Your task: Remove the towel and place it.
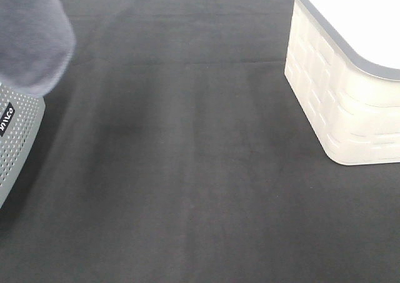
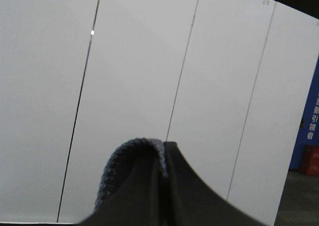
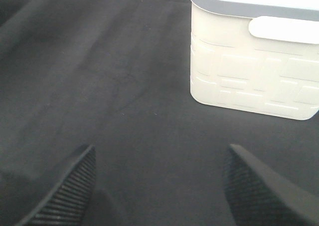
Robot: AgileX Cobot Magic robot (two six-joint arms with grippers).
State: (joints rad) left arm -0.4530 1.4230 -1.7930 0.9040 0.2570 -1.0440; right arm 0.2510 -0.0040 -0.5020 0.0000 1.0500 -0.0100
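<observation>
The grey-purple towel (image 1: 31,36) hangs in the air at the top left of the high view, above a grey perforated basket (image 1: 15,133). In the left wrist view my left gripper (image 2: 163,158) is shut on a fold of the towel (image 2: 122,161), raised and facing a white panelled wall. The left gripper itself is hidden in the high view. My right gripper (image 3: 157,186) is open and empty, well above the black cloth, short of the cream basket (image 3: 254,61). It is out of the high view.
A cream basket with a grey rim (image 1: 344,77) stands at the right on the black tablecloth (image 1: 187,170). The grey perforated basket sits at the left edge. A blue sign (image 2: 311,121) shows beyond the wall.
</observation>
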